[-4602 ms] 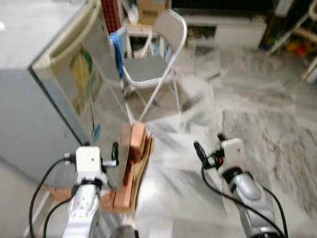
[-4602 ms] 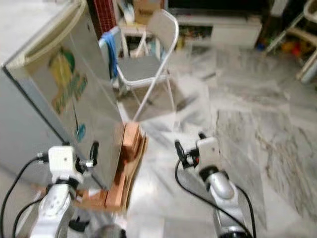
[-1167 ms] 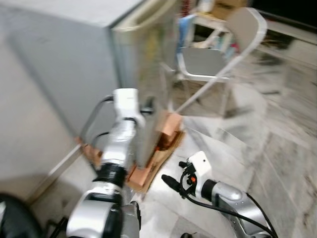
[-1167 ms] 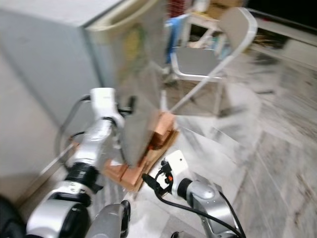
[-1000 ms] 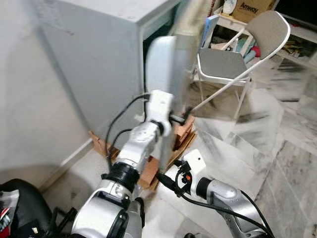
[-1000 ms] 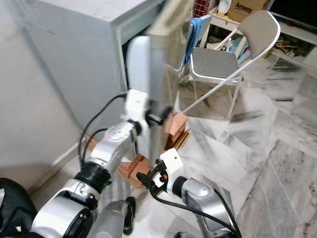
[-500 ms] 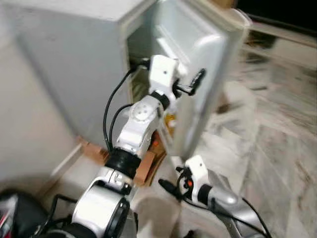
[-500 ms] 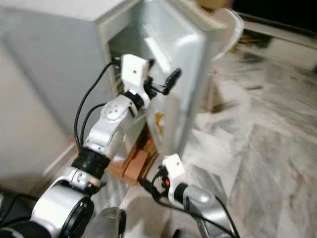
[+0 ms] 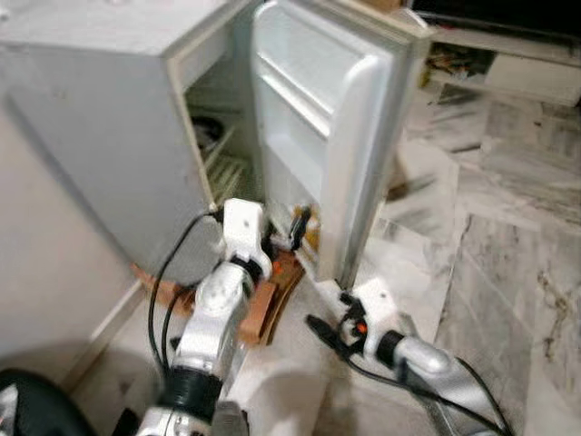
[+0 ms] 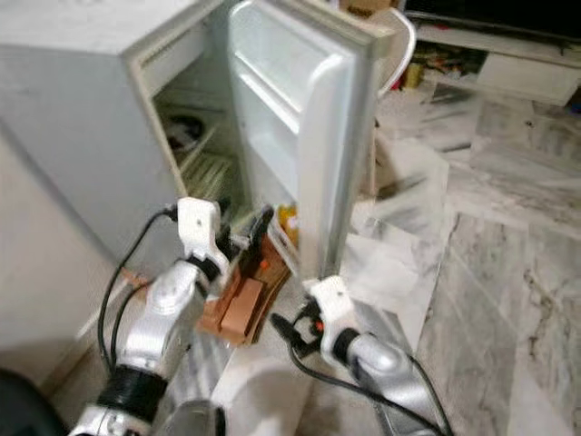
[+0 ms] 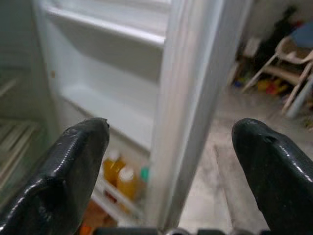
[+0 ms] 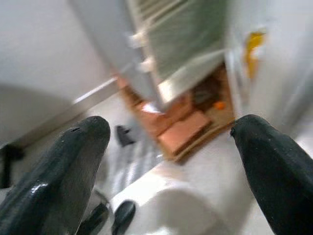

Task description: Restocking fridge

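A small grey fridge (image 9: 109, 109) stands with its white door (image 9: 336, 136) swung wide open. Wire shelves (image 9: 222, 168) and a dark round thing (image 10: 186, 127) show inside. Yellow bottles (image 11: 120, 178) sit in the door's lowest shelf. My left gripper (image 9: 297, 225) is open, low in front of the fridge near the door's bottom; in the left wrist view the door's edge (image 11: 195, 98) stands between its fingers, apart from them. My right gripper (image 9: 322, 329) hangs open over the floor just below the door, holding nothing.
Orange bricks (image 9: 263, 304) on cardboard prop up the fridge's front. Grey marble floor (image 9: 508, 254) spreads to the right. A low white cabinet (image 9: 536, 68) lines the far wall, and a folding chair (image 10: 399, 41) stands behind the door. A wall (image 9: 45, 272) is close on the left.
The fridge door has swung further open. My left arm has moved across and risen a little. The camera has shifted too.
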### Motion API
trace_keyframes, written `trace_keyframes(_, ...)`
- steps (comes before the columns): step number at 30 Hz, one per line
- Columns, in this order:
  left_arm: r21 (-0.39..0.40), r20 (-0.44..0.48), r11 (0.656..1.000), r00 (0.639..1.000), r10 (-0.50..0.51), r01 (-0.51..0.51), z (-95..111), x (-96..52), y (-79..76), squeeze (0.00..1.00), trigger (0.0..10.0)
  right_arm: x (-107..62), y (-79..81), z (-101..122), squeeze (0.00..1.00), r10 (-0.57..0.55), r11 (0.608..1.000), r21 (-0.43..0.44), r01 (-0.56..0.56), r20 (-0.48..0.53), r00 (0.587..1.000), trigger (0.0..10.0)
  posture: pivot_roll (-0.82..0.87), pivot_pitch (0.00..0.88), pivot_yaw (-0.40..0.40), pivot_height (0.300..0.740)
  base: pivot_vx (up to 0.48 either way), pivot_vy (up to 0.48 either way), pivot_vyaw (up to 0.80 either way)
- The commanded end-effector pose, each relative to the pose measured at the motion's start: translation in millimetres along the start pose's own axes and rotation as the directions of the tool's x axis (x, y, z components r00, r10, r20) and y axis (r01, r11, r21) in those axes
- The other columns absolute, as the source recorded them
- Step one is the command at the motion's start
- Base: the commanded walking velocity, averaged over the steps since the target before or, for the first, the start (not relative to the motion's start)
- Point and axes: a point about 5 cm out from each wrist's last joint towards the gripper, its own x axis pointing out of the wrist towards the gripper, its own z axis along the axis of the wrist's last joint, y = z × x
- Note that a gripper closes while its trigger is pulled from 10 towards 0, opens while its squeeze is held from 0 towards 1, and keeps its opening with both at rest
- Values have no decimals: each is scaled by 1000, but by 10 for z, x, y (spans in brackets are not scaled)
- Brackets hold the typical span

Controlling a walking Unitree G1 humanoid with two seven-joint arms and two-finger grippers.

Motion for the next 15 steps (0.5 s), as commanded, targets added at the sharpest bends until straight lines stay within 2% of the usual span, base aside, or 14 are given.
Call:
trace_keyframes(1,18,-7,998,998,62,-61,-25,-57,121,0,10000,60,67,66,0,23,1000,-15,-22,33,999,10000,99,36,-1,740,472,0,-800)
trace_keyframes(8,67,-15,992,994,106,-104,-21,11,209,0,10000,85,114,112,0,17,1000,-18,-16,62,998,10000,96,32,4,740,480,0,-63)
trace_keyframes(15,88,-10,994,998,67,-65,39,143,171,0,10000,109,121,119,0,5,1000,-10,-4,75,997,10000,88,28,15,740,480,0,0)
